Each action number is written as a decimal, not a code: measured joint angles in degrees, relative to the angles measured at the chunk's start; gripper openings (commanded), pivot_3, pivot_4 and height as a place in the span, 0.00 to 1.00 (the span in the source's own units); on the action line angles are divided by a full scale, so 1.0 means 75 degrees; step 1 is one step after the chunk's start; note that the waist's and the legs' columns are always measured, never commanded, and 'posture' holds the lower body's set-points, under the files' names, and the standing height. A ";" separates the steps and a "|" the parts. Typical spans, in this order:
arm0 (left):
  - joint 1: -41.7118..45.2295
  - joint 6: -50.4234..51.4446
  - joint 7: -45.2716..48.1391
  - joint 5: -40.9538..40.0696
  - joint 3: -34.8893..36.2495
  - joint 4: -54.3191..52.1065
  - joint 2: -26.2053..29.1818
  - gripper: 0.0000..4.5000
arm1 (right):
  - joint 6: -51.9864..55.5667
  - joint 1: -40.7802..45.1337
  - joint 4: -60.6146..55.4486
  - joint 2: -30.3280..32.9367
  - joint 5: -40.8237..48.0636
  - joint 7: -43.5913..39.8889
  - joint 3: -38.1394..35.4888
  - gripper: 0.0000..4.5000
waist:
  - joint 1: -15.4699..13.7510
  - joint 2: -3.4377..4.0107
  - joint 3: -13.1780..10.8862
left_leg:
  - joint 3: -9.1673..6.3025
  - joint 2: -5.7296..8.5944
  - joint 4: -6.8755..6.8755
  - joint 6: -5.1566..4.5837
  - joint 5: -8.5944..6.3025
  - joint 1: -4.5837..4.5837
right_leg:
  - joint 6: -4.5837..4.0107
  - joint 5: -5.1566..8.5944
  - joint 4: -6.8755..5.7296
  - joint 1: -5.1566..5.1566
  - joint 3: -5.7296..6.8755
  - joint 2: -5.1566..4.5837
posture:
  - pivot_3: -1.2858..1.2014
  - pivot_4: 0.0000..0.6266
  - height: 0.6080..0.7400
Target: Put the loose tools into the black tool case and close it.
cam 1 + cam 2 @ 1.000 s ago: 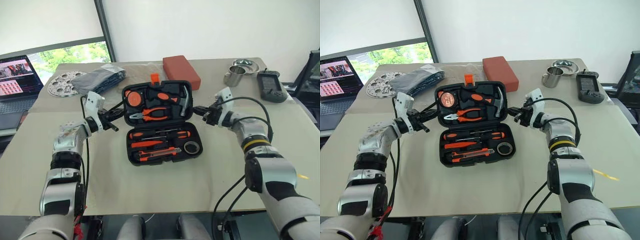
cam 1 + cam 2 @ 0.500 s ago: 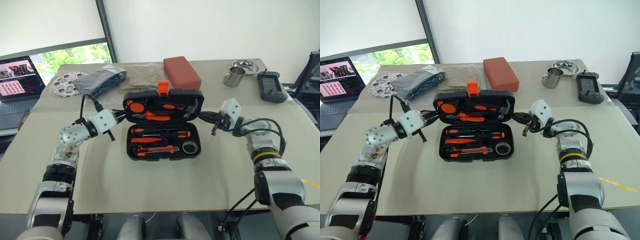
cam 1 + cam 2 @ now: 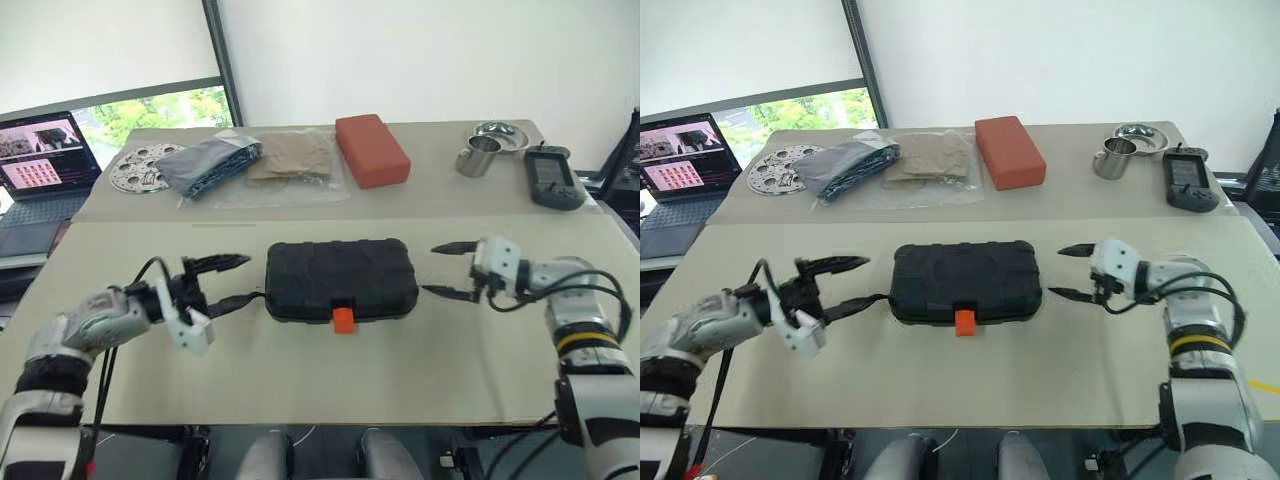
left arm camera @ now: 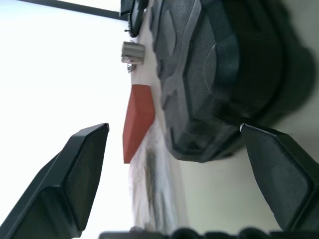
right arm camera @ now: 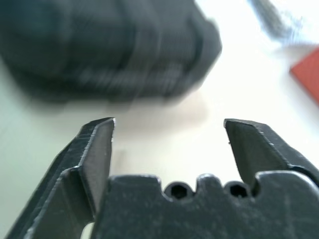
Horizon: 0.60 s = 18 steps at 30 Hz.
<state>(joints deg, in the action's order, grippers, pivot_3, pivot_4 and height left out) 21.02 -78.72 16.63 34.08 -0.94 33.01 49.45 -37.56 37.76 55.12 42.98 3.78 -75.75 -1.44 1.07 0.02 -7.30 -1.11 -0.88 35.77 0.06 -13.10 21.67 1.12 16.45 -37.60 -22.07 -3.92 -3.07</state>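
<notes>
Black tool case [image 3: 340,279] lies lid-down, shut, mid tabletop [image 3: 300,380]; no loose tools visible outside. Orange latch [image 3: 343,319] possibly unfastened. Left end effector [image 3: 225,282] and right end effector [image 3: 447,270] both spread, empty, flanking case.

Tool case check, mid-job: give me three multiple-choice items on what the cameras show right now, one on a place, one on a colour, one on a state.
1. Where does the red block lie relative to the black tool case?
A. On its lid
B. Beyond it, toward the far edge of the table
C. Between it and the robot

2. What colour is the latch on the case's near edge?
A. Orange
B. Blue
C. Grey

3. What state is the case in?
A. Lid upright
B. Lid flat open
C. Closed, lid down

Answers:
1. B: the block sits past the case, near the steel mug.
2. A: an orange tab shows at the middle of the near edge.
3. C: no tool slots show; the left gripper and right gripper stand open, one at each end, apart from it.
</notes>
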 measured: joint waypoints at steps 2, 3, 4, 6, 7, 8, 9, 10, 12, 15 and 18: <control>-0.0181 -0.0105 -0.0218 0.0067 0.0004 0.0149 0.0068 1.00 | 0.0004 -0.0196 -0.0166 0.0100 0.0210 -0.0129 -0.0100 0.87 | 0.0028 -0.0005 -0.0003 | 0.0029 -0.0004 0.0001 0.0000 0.0000 -0.0033 | 0.0000 0.0001 0.0016 0.0019 0.0001 -0.0008 | 0.52 0.24 0.75; -0.0201 -0.0116 -0.0324 0.0040 0.0003 0.0199 0.0070 1.00 | 0.0023 -0.0357 -0.0371 0.0112 0.0325 -0.0210 -0.0167 0.87 | 0.0031 -0.0007 -0.0004 | 0.0046 -0.0005 0.0003 -0.0001 0.0000 -0.0051 | 0.0001 0.0001 0.0022 0.0041 0.0002 -0.0010 | 0.52 0.24 0.75; -0.0204 -0.0097 -0.0404 -0.0052 0.0006 0.0213 0.0073 1.00 | 0.0052 -0.0475 -0.0484 0.0119 0.0440 -0.0267 -0.0176 0.87 | 0.0037 -0.0009 -0.0006 | 0.0073 -0.0009 0.0005 -0.0001 0.0001 -0.0079 | 0.0001 0.0002 0.0038 0.0080 0.0009 -0.0011 | 0.52 0.24 0.75; -0.0169 0.0200 -0.0429 -0.0571 -0.0037 0.0222 0.0064 1.00 | 0.0339 -0.0788 -0.0994 0.0155 0.0736 -0.0382 -0.0245 0.87 | 0.0039 -0.0009 -0.0007 | 0.0103 -0.0021 0.0006 -0.0002 0.0001 -0.0110 | 0.0000 0.0002 0.0059 0.0122 0.0021 -0.0016 | 0.52 0.24 0.75; -0.0118 0.0391 -0.0435 -0.0852 -0.0029 0.0230 0.0054 1.00 | 0.0472 -0.0895 -0.1195 0.0160 0.0881 -0.0406 -0.0262 0.87 | 0.0037 -0.0012 -0.0007 | 0.0109 -0.0021 0.0010 -0.0002 0.0001 -0.0113 | 0.0001 0.0002 0.0060 0.0130 0.0022 -0.0019 | 0.52 0.24 0.75; -0.0032 0.0628 -0.0347 -0.1176 -0.0073 0.0218 0.0025 1.00 | 0.0735 -0.1060 -0.1516 0.0177 0.1017 -0.0403 -0.0316 0.87 | 0.0033 -0.0012 -0.0007 | 0.0114 -0.0019 0.0011 -0.0002 0.0001 -0.0113 | 0.0001 0.0002 0.0060 0.0130 0.0022 -0.0025 | 0.52 0.24 0.75; 0.0083 0.0959 -0.0238 -0.1626 -0.0088 0.0188 -0.0075 1.00 | 0.1035 -0.1292 -0.1946 0.0176 0.1227 -0.0398 -0.0391 0.87 | 0.0023 -0.0012 -0.0006 | 0.0119 -0.0019 0.0014 -0.0002 0.0001 -0.0109 | 0.0002 0.0001 0.0056 0.0130 0.0024 -0.0029 | 0.52 0.24 0.75; 0.0240 0.1436 0.0008 -0.2213 -0.0191 0.0107 -0.0161 1.00 | 0.1505 -0.1569 -0.2513 0.0176 0.1477 -0.0377 -0.0445 0.87 | 0.0004 -0.0012 -0.0006 | 0.0122 -0.0019 0.0016 -0.0002 0.0001 -0.0103 | 0.0005 0.0000 0.0058 0.0129 0.0025 -0.0032 | 0.52 0.24 0.75; 0.0450 0.2211 0.0490 -0.3167 -0.0370 -0.0238 -0.0398 1.00 | 0.2351 -0.2102 -0.3656 0.0164 0.1931 -0.0298 -0.0496 0.87 | -0.0033 -0.0010 -0.0003 | 0.0116 -0.0019 0.0021 -0.0002 0.0001 -0.0082 | 0.0010 -0.0003 0.0057 0.0127 0.0039 -0.0035 | 0.52 0.24 0.75; 0.0747 0.3647 0.1354 -0.4507 -0.0642 -0.0924 -0.0892 1.00 | 0.3846 -0.3050 -0.5602 0.0189 0.2543 -0.0035 -0.0460 0.87 | -0.0068 -0.0011 -0.0001 | 0.0099 -0.0016 0.0023 -0.0001 0.0001 -0.0066 | 0.0014 -0.0005 0.0056 0.0122 0.0059 -0.0037 | 0.52 0.24 0.75; 0.1163 0.5677 0.2410 -0.5839 -0.0915 -0.1540 -0.1524 1.00 | 0.5159 -0.3855 -0.7224 0.0434 0.2887 0.0177 -0.0245 0.87 | -0.0087 -0.0009 0.0001 | 0.0095 -0.0003 0.0029 -0.0001 0.0001 -0.0057 | 0.0022 -0.0002 0.0067 0.0124 0.0060 -0.0032 | 0.52 0.24 0.75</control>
<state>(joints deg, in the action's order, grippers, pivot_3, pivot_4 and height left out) 29.74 -36.14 34.70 -9.71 -7.80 21.46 38.02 1.13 8.85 0.94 46.23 25.44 -74.42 -3.28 0.41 -0.05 -7.29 -0.39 -0.91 35.99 0.05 -13.09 21.24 1.29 16.43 -37.10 -21.14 -3.46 -3.32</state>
